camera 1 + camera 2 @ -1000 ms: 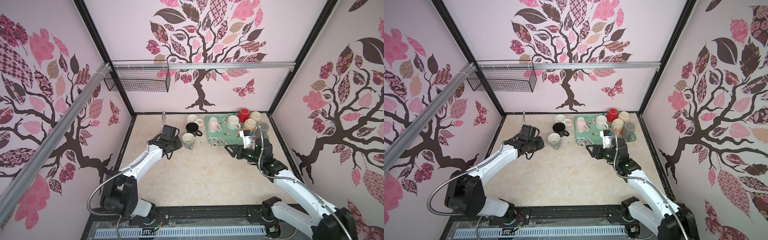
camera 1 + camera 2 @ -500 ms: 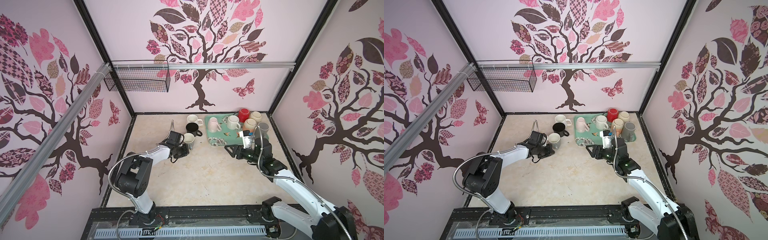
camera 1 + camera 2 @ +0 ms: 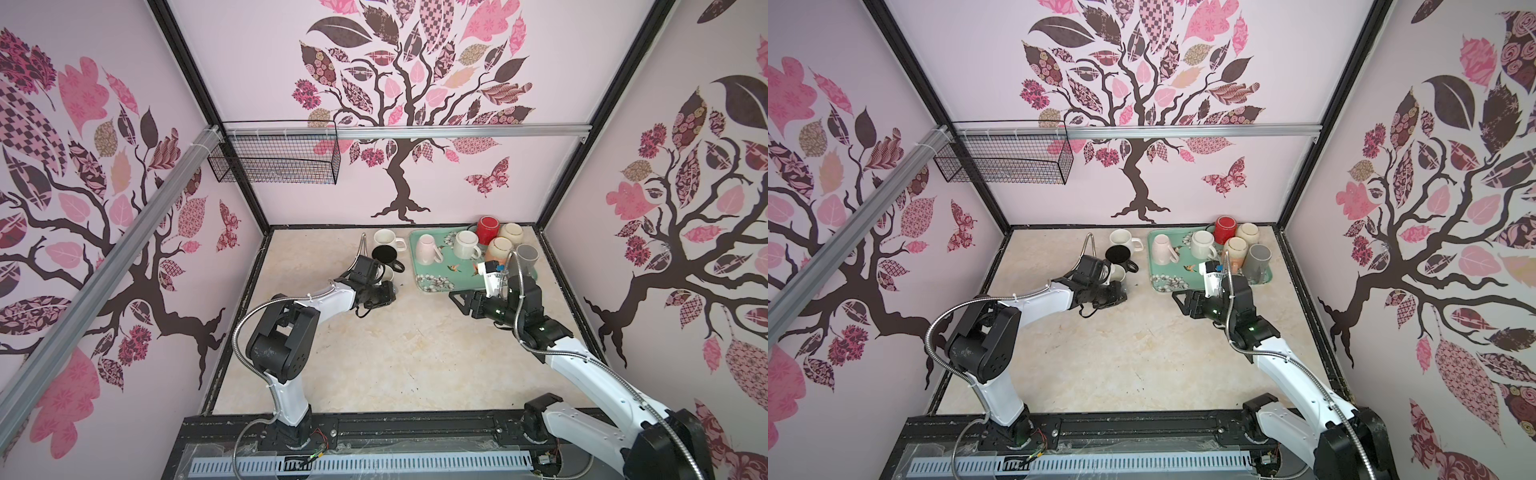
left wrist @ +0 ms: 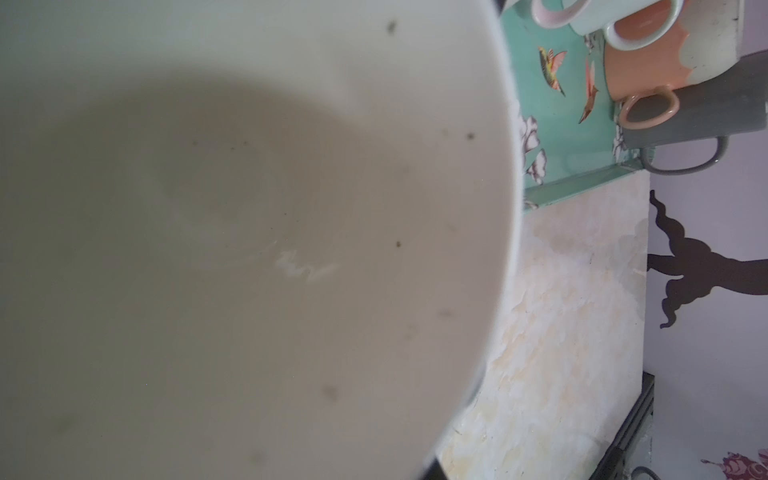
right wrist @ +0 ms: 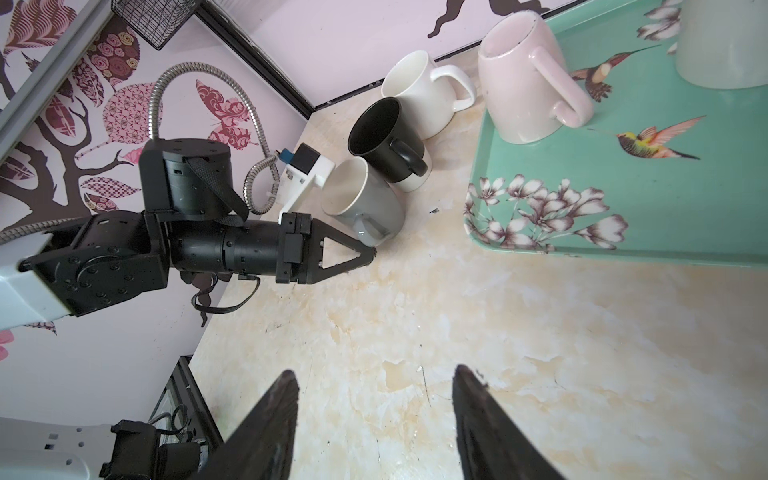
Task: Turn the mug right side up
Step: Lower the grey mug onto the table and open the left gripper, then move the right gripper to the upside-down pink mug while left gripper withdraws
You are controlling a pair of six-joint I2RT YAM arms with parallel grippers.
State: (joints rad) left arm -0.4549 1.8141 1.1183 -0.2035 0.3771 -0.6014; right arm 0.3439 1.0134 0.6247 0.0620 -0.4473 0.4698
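Jaws of the left gripper [image 3: 392,291] are pressed together in both top views, beside the grey mug [image 3: 1117,272], which stands on the table [image 3: 415,353] just beside the black mug [image 3: 1116,254]. Left wrist view: the mug's pale inside fills most of it. Right wrist view: the right gripper [image 5: 376,372] has jaws spread and empty, and the left tips touch the upright mug's handle.

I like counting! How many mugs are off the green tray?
3: white mug at the back, black mug in the middle, grey mug by the left gripper. None seems hidden.
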